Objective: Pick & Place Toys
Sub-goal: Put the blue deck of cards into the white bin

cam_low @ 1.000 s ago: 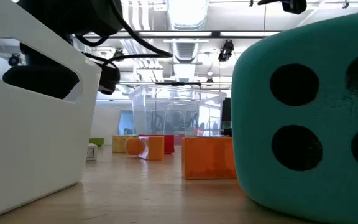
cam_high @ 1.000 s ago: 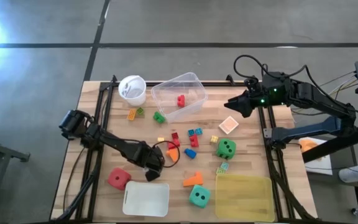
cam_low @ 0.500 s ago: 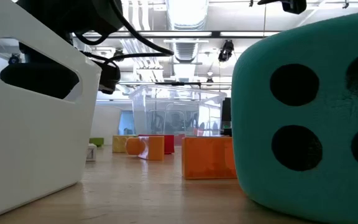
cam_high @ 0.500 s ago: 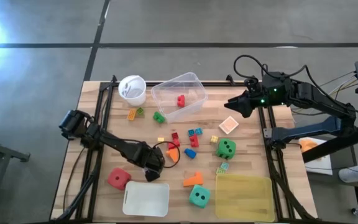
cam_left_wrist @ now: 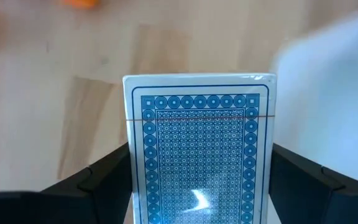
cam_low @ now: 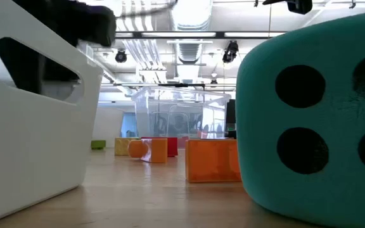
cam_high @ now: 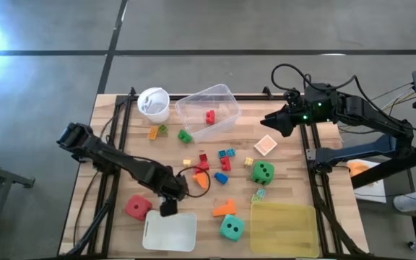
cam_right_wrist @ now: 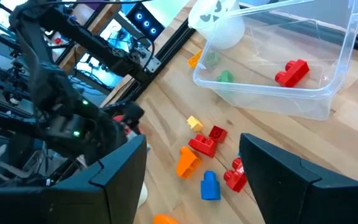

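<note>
My left gripper (cam_high: 168, 208) hangs above the table between the red die (cam_high: 138, 207) and the white bin (cam_high: 170, 231), shut on a pack with a blue playing-card pattern (cam_left_wrist: 199, 149). My right gripper (cam_right_wrist: 191, 186) waits open and high at the far right (cam_high: 276, 123). A green die (cam_high: 263, 172) and a teal die (cam_high: 230, 228) rest on the table. Small coloured blocks (cam_high: 222, 160) lie scattered mid-table. One red block (cam_high: 210, 116) lies in the clear tub (cam_high: 208, 101). My left gripper pinches the pack between its two fingers, one finger (cam_left_wrist: 104, 177) on each long side edge (cam_left_wrist: 129, 155). The fingers come from above, pointing steeply down. The pack's patterned face is toward the wrist camera, and it is lifted clear of the table.
A white cup (cam_high: 154, 103) stands at the far left beside the tub. A yellow translucent tray (cam_high: 283, 227) lies at the near right. An orange block (cam_high: 224, 208) sits between the bin and the green die. In the low view the teal die (cam_low: 315, 120) and the white bin (cam_low: 37, 126) fill the foreground.
My left gripper has risen and shifted slightly toward the table's near left, its arm swinging out toward the left edge. In the low view its dark shape has gone up but still shows through the white bin's handle hole.
</note>
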Tool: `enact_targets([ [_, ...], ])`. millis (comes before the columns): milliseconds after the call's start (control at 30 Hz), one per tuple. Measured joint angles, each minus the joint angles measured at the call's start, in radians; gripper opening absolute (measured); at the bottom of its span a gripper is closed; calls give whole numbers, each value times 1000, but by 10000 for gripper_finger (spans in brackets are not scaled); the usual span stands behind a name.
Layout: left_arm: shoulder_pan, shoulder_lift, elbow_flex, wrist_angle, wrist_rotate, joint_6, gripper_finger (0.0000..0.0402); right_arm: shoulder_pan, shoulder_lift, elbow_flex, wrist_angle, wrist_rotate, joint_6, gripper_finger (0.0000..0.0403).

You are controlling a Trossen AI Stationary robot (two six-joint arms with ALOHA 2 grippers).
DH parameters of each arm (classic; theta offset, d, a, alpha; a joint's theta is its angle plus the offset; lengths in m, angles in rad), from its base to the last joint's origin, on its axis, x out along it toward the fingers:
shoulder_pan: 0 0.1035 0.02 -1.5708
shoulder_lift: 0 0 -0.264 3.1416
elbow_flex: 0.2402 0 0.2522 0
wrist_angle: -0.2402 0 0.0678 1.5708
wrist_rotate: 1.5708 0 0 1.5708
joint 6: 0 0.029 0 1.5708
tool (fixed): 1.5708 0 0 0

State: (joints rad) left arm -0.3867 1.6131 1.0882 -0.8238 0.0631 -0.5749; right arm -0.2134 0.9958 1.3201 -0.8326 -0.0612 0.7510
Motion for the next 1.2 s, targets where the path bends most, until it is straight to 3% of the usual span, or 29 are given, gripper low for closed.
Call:
enact_targets([
  [233,-55,-6,184,-206,-6,74,299,0,0,0,0,0,-11,250],
  [433,-138,-4,304,-213,-43,-27,299,0,0,0,-1,-25,-53,250],
  [800,-322,30,340,-187,-93,-268,299,0,0,0,-1,-27,-46,250],
  [1200,-381,193,420,-145,-95,-308,299,0,0,0,-1,-25,-3,250],
])
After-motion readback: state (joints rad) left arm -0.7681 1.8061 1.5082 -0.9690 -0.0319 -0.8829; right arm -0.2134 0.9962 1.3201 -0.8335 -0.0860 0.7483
